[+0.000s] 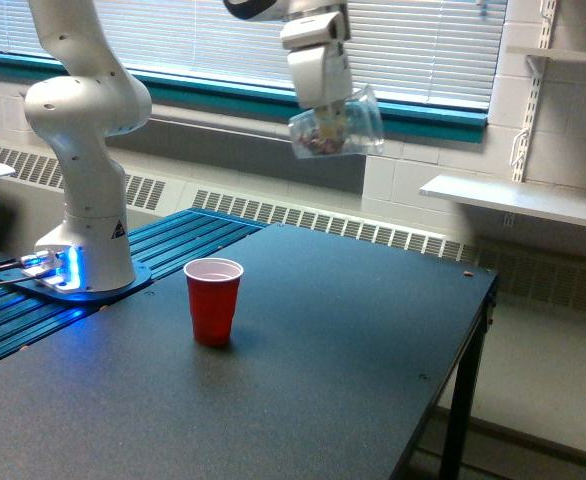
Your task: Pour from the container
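The work surface is a dark, matte table [353, 340] with black legs, standing before a white block wall. Above it runs a window with closed white blinds [193, 40] over a teal sill; a long heater grille [313, 222] lines the wall below. White shelves [513, 200] hang at the exterior view's right. The white arm's base [85, 190] sits on a blue ribbed platform [163, 260], lit blue at its foot, and carries a small triangular warning label; no writing is legible. A red cup [213, 300] stands upright on the table. The gripper [325, 112] is clamped on the container [338, 132], held tilted high above the table, up and toward the exterior view's right of the red cup, with small pieces inside.
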